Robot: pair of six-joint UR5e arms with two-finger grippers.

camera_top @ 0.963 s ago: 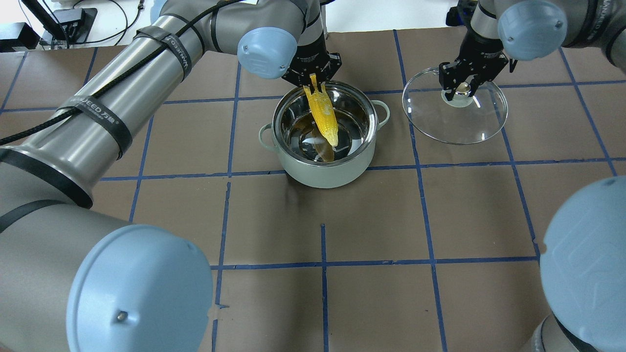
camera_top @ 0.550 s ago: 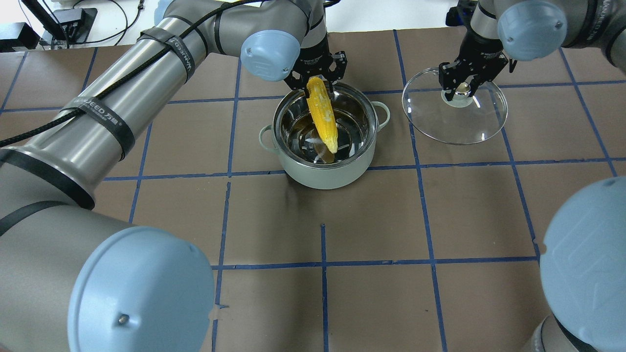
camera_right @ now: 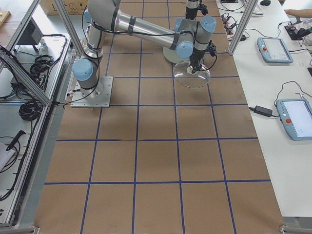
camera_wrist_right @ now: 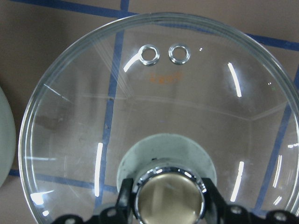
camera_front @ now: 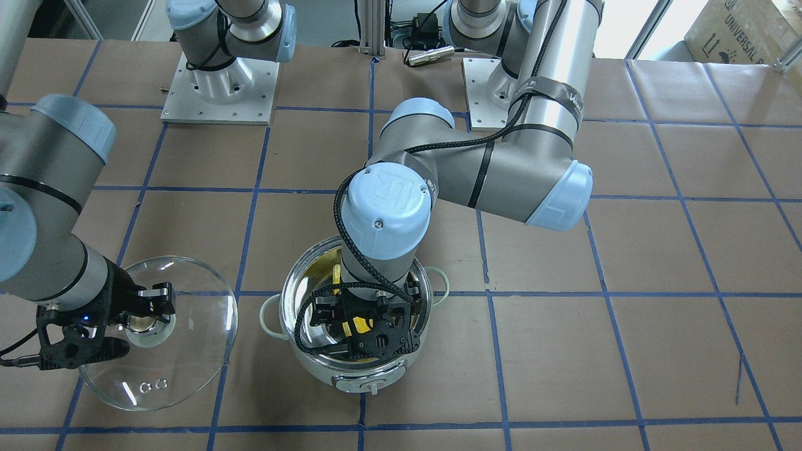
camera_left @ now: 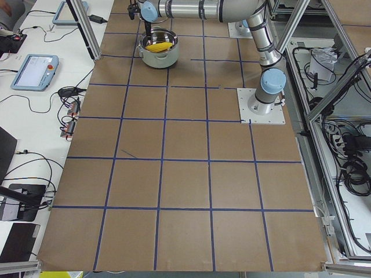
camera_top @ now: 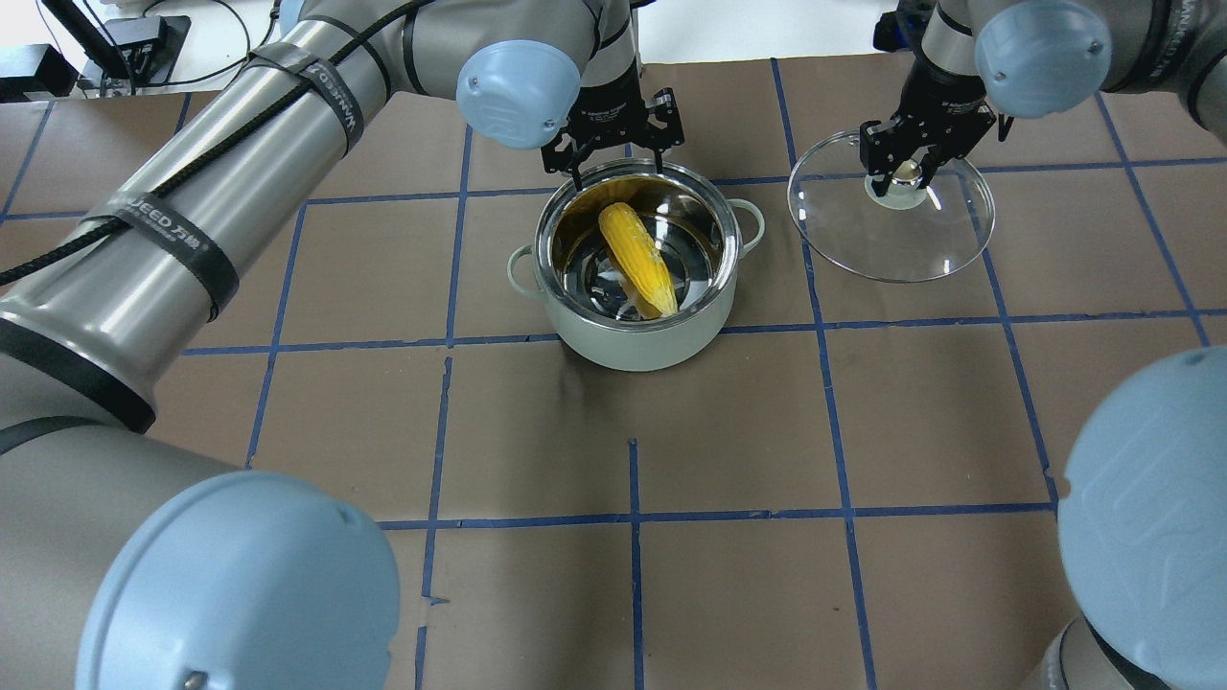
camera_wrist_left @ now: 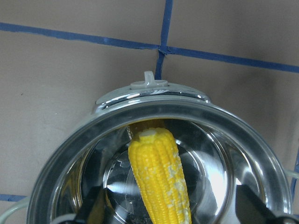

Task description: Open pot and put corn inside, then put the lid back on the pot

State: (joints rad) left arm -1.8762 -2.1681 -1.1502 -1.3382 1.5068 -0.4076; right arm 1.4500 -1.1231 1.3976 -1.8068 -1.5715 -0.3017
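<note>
Lying newly released in the round steel pot (camera_top: 628, 347): yellow corn cob (camera_top: 637, 257); left gripper (camera_top: 618, 165) gapes empty.
Cob runs far edge to robot's edge; right gripper (camera_top: 901, 180) pinches clear glass lid (camera_top: 891, 244).

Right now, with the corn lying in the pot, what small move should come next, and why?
Probably raise the left pincer clear of the pot. That pincer hangs open over the pot's far rim, the corn lies loose inside, and the right pincer is shut on the lid beside the pot, so clearing the opening likely comes first.
</note>
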